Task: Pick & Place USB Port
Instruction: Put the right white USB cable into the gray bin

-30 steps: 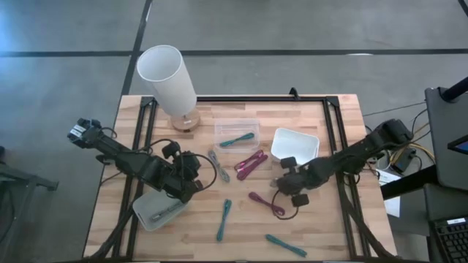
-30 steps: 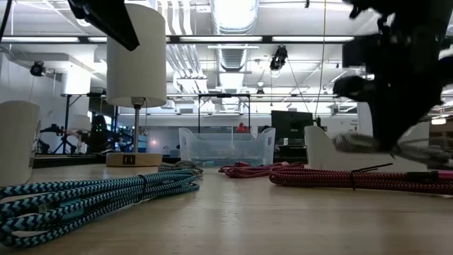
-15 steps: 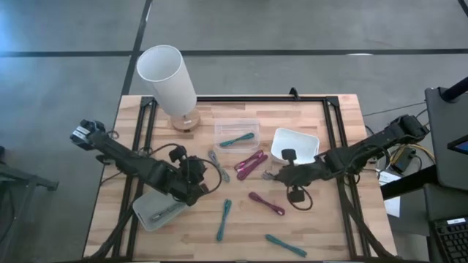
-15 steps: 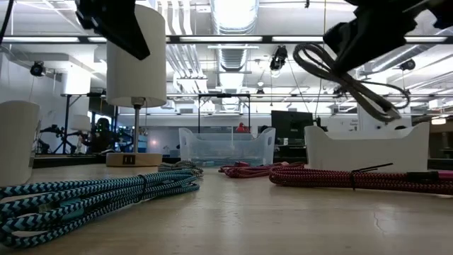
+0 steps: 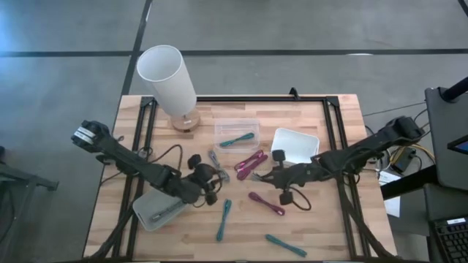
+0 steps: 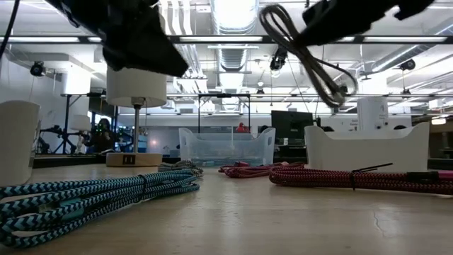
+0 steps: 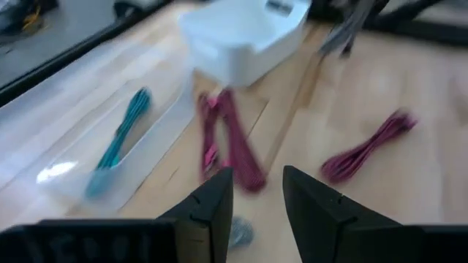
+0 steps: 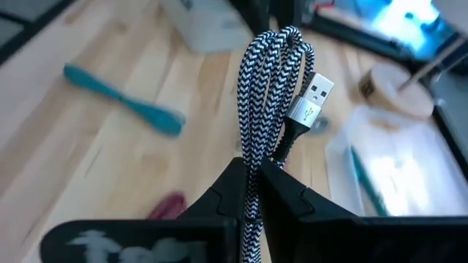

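My right gripper (image 5: 272, 175) is over the table's middle, shut on a black-and-white braided USB cable (image 8: 267, 88) whose silver plug (image 8: 314, 95) shows past the fingers. The cable (image 6: 304, 53) hangs high above the table in the low view. My left gripper (image 5: 210, 183) hovers open left of centre, near a grey cable (image 5: 218, 164) lying flat on the wood. Its wrist view (image 7: 257, 186) looks over the pink cables (image 7: 230, 146) and touches nothing. My right gripper pinches the folded cable bundle (image 8: 252, 146) between its two fingers, several strands together. The folded end and plug stick out beyond the fingertips. A slack loop (image 5: 292, 197) trails behind the gripper. The whole cable is lifted clear of the table.
A clear bin (image 5: 236, 134) holds a teal cable, a white bin (image 5: 295, 144) stands right of it, and a greyish-white bin (image 5: 157, 208) sits near the left arm. Pink cables (image 5: 250, 162) (image 5: 267, 203) and teal cables (image 5: 223, 219) (image 5: 285, 245) lie about. A white lamp (image 5: 168, 80) stands at the far left.
My right gripper has risen and moved toward the table's left, carrying the black-and-white cable from table height to well above it. My left gripper has moved toward the table's right, closer to the centre.
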Controlling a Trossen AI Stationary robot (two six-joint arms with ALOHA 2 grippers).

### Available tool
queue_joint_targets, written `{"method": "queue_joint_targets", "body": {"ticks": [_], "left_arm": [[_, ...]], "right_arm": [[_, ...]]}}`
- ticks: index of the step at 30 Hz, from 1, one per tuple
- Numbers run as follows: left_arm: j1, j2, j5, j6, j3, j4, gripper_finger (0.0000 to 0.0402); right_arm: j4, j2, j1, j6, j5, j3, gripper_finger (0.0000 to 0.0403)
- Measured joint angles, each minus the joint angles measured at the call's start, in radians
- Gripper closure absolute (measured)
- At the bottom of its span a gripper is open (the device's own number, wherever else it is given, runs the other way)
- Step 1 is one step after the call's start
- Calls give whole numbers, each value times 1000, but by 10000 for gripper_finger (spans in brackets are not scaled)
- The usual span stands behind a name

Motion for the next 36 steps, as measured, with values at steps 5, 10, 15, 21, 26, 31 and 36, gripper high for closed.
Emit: {"method": "queue_joint_targets", "body": {"ticks": [5, 10, 15, 21, 26, 31, 36], "left_arm": [[7, 0, 1, 152, -65, 280, 274], [27, 0, 3, 290, -86, 443, 274], [57, 0, 3, 324, -86, 480, 274], [75, 1, 75, 321, -86, 481, 274], [76, 1, 94, 311, -86, 482, 274], [77, 1, 118, 311, -86, 480, 274], [81, 1, 117, 324, -86, 485, 274]], "right_arm": [[141, 52, -26, -23, -13, 0, 376], [288, 129, -43, -17, -19, 0, 375], [359, 195, -46, -16, -20, 4, 375], [361, 233, -48, -19, -11, 28, 374], [360, 244, -60, -22, -10, 53, 374], [359, 236, -74, -22, 56, 58, 374], [359, 230, -79, -17, 66, 58, 374]]}}
